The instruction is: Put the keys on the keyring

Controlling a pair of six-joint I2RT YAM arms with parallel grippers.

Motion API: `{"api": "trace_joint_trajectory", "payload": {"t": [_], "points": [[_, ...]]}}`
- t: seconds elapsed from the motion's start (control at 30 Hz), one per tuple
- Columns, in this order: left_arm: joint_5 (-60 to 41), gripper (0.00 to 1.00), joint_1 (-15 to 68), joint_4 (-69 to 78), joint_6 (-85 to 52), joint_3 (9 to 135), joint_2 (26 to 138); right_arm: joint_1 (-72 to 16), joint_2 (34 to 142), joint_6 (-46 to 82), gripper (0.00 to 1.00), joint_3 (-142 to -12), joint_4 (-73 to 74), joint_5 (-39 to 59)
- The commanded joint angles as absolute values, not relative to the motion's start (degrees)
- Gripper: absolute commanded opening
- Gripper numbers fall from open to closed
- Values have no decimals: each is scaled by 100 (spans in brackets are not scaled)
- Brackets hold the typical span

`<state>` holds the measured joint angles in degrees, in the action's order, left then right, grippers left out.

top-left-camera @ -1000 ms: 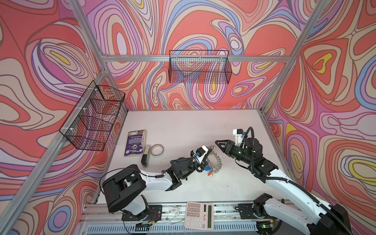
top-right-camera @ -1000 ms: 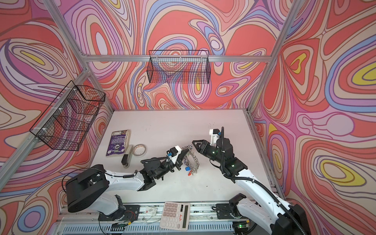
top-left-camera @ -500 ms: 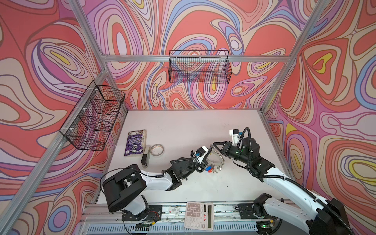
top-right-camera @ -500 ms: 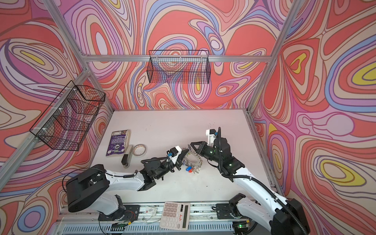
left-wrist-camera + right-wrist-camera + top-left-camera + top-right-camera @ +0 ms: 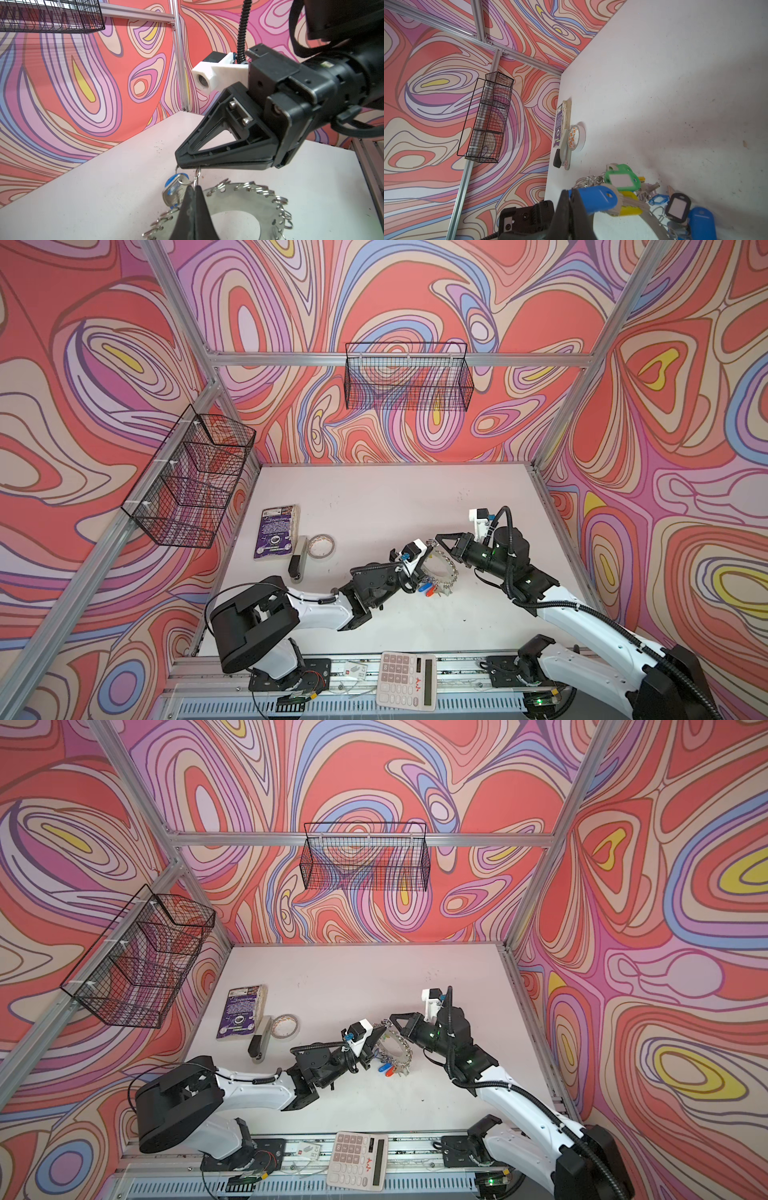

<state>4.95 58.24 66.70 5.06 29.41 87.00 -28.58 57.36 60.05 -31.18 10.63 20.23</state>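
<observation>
Both top views: keyring [image 5: 454, 568] tilted over the surface [image 5: 374, 497], right of middle, between the two arms. Keys [image 5: 428, 590] hang at its lower edge; only blue and red tags can be made out there.

Left wrist view has the detail. The left tool [image 5: 193, 190] is pinched shut on the keyring's rim. The right tool [image 5: 181, 164] is clamped shut on the small ring of a blue-tagged key [image 5: 174, 190] just above.

Only the right wrist view shows the green tag [image 5: 620, 180], yellow tag [image 5: 631, 209] and black tag [image 5: 678, 205], bunched beside the keyring.
</observation>
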Motion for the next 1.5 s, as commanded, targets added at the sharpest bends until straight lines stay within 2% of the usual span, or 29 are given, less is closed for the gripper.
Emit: {"api": "trace_joint_trajectory", "payload": {"t": [0.0, 0.4, 0.67, 0.77, 0.93, 1.03, 1.17, 1.33, 1.47], "points": [[788, 0, 5878, 7522, 640, 3258, 8470, -2907, 5892, 6243, 0, -2877, 1116, 2004], [1285, 0, 5998, 7550, 624, 3515, 8756, -3151, 6018, 6569, 1, -2522, 1406, 1783], [1463, 0, 6012, 7545, 432, 3573, 8901, -3429, 6062, 6871, 13, -2290, 1859, 1593], [1452, 0, 6012, 7549, 362, 3565, 8933, -3461, 5971, 6843, 13, -2244, 2076, 1598], [1467, 0, 6012, 7550, 307, 3499, 8901, -3577, 5871, 6455, 19, -2522, 1553, 1485], [1466, 0, 6012, 7542, 266, 3398, 8804, -3556, 5674, 6338, 26, -2531, 1228, 1209], [1486, 0, 6004, 7532, 207, 3173, 8629, -3158, 5554, 5971, 36, -2661, 867, 1278], [1322, 0, 5919, 7498, -12, 2752, 8358, -2088, 5223, 5180, 46, -2838, 412, 1555], [867, 0, 5752, 7378, -381, 2598, 8132, -1885, 5268, 4233, 51, -2934, 1305, 1895]]}}
